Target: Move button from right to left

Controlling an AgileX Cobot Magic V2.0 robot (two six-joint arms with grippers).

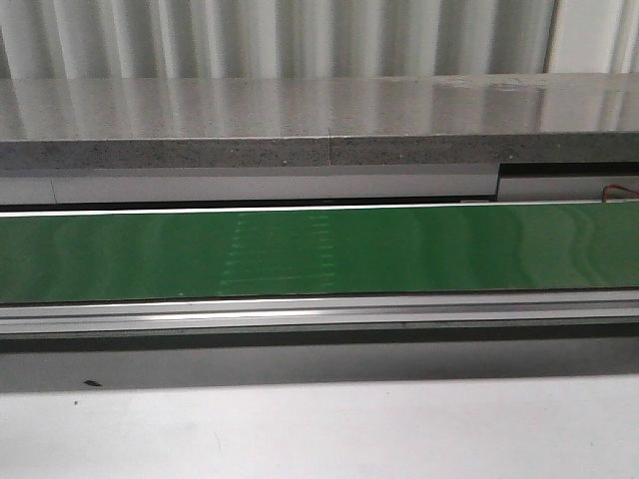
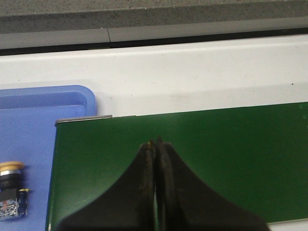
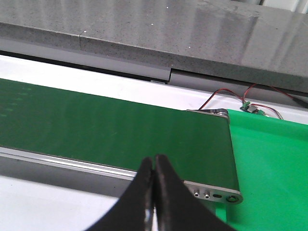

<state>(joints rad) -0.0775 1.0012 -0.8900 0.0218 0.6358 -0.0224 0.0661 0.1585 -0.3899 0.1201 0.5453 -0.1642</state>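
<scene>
The button (image 2: 10, 188), with a yellow cap, a black collar and a blue-grey block, lies on its side on a blue tray (image 2: 43, 120) beside the end of the green belt (image 2: 202, 154). It shows only in the left wrist view. My left gripper (image 2: 155, 143) is shut and empty above the belt, apart from the button. My right gripper (image 3: 154, 158) is shut and empty above the near edge of the belt (image 3: 106, 127), near its other end. Neither gripper shows in the front view.
The green conveyor belt (image 1: 319, 249) runs across the front view with a metal rail (image 1: 319, 311) along its near side. A grey stone ledge (image 1: 319, 120) runs behind it. A bright green tray (image 3: 274, 159) lies past the belt's end, with red and black wires (image 3: 231, 94) beyond.
</scene>
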